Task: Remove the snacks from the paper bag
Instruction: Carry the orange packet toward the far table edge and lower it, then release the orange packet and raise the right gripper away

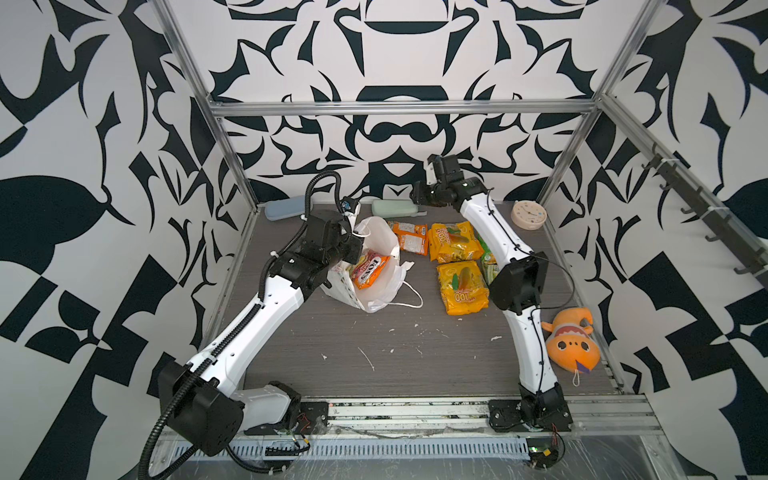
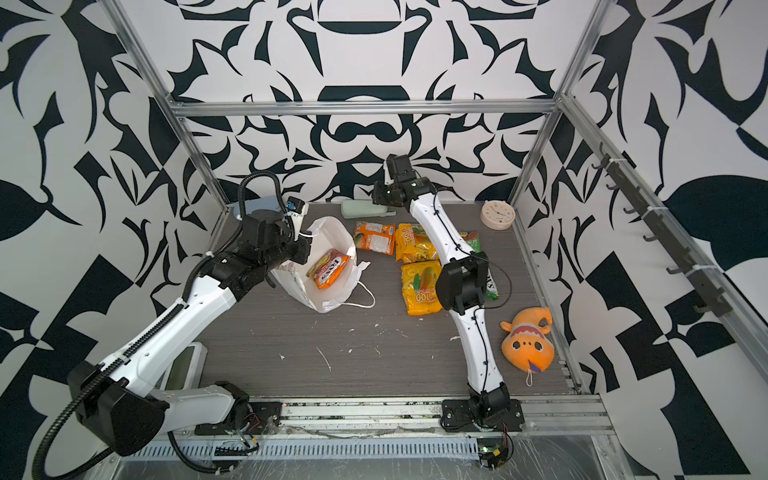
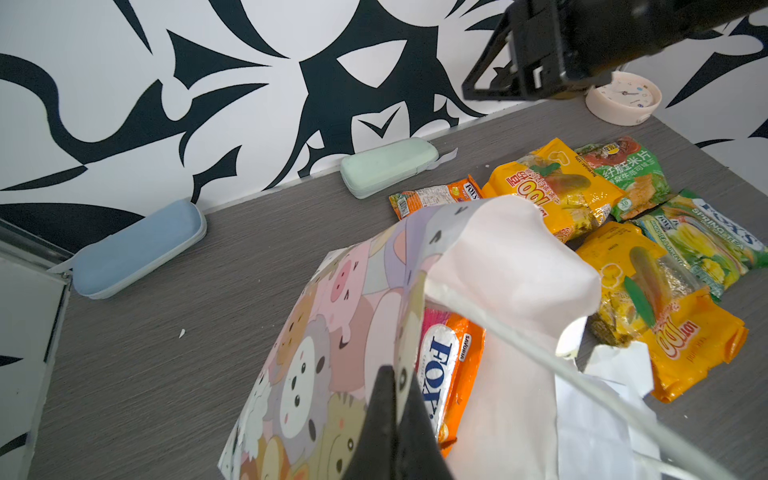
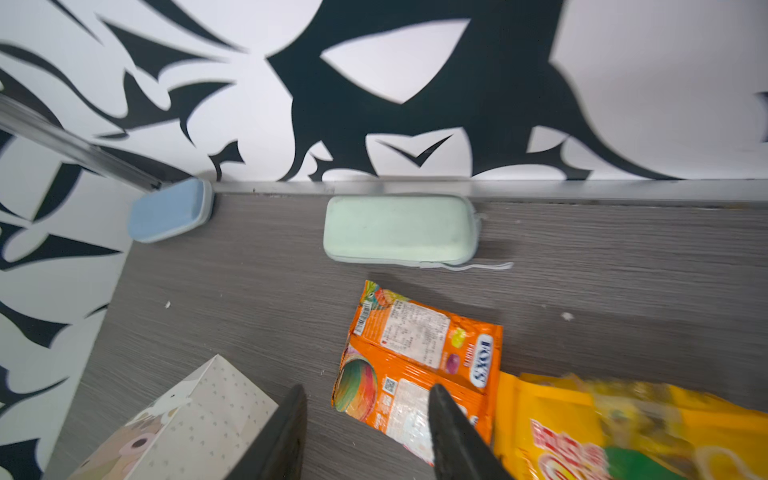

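Five snacks (image 1: pixel 455 243) on the bench (image 1: pixel 374 345), one orange packet (image 1: pixel 370 271) in the bag (image 1: pixel 380 235); left tool (image 3: pixel 399 386) pinching its rim, right tool (image 4: pixel 366 391) agape, empty.

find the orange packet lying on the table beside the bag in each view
Top view: orange packet right of the paper bag.
Top view: packet right of the bag.
Left wrist: just past the bag's rim.
Right wrist: between bag corner and yellow packet.
Shared landmark: mint case behind it.
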